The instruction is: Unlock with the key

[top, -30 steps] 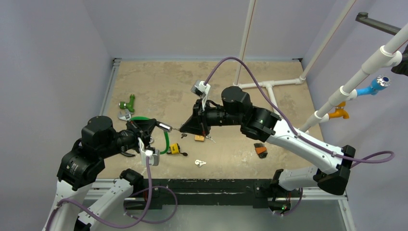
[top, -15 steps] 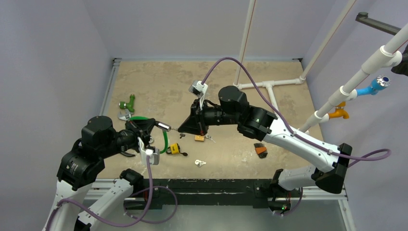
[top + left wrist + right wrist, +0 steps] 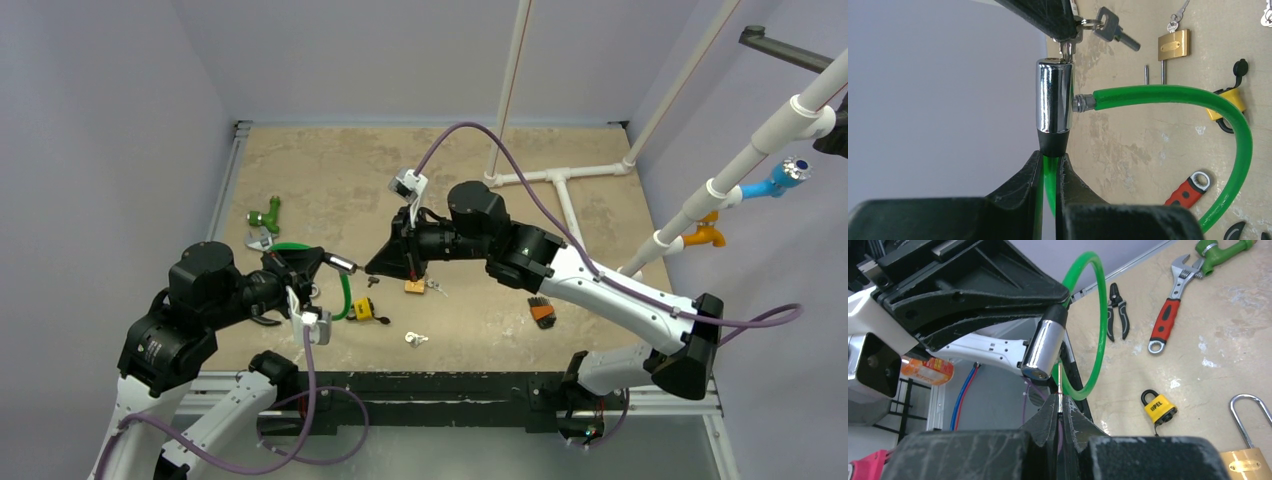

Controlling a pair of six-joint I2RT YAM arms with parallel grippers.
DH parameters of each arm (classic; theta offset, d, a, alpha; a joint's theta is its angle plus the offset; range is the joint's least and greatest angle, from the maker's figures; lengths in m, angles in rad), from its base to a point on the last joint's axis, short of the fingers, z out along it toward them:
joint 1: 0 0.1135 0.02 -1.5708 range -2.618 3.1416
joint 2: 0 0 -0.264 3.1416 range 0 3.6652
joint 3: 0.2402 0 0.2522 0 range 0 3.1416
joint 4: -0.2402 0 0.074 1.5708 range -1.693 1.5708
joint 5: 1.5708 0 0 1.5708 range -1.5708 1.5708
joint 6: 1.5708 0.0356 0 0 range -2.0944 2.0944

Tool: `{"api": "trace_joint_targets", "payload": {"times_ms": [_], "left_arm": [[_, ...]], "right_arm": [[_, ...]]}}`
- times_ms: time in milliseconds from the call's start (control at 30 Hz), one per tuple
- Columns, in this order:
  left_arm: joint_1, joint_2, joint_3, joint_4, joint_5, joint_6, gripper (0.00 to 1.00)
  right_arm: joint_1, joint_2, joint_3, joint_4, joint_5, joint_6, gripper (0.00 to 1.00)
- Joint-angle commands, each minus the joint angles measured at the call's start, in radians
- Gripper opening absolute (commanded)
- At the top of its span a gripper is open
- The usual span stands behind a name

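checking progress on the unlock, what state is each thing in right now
cable lock, cable end seated in its barrel, held in the left gripper
key, pinched in the right gripper, tip at the barrel's end
yellow padlock, shackle closed, lying loose
brass padlock, lying flat, shackle unclear

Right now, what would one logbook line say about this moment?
left gripper: shut on green cable lock | right gripper: shut on key | key: tip at lock's end face, insertion unclear

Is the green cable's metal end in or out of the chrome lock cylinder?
In: the green cable's metal end joins the chrome lock cylinder, no gap.
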Motion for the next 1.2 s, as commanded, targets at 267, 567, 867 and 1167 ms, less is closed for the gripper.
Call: {"api": "trace_joint_targets", "payload": {"times_ms": [267, 567, 867, 1167], "left_arm": [[-0.004, -0.011, 0.021, 0.060, 0.034, 0.014, 0.00], [-0.004, -0.006, 0.023, 0.057, 0.032, 0.015, 0.00], [-0.004, -0.004, 0.022, 0.056, 0.027, 0.019, 0.00], [-0.004, -0.007, 0.017, 0.062, 0.028, 0.022, 0.00]], "right_arm": [[-0.001, -0.101, -0.062, 0.041, 0.082, 0.010, 0.00], [-0.001, -0.101, -0.051, 0.053, 0.041, 0.014, 0.00], [-0.001, -0.096, -0.053, 0.092, -0.009, 0.023, 0.00], [0.001, -0.091, -0.050, 0.116, -0.041, 0.035, 0.00]]}}
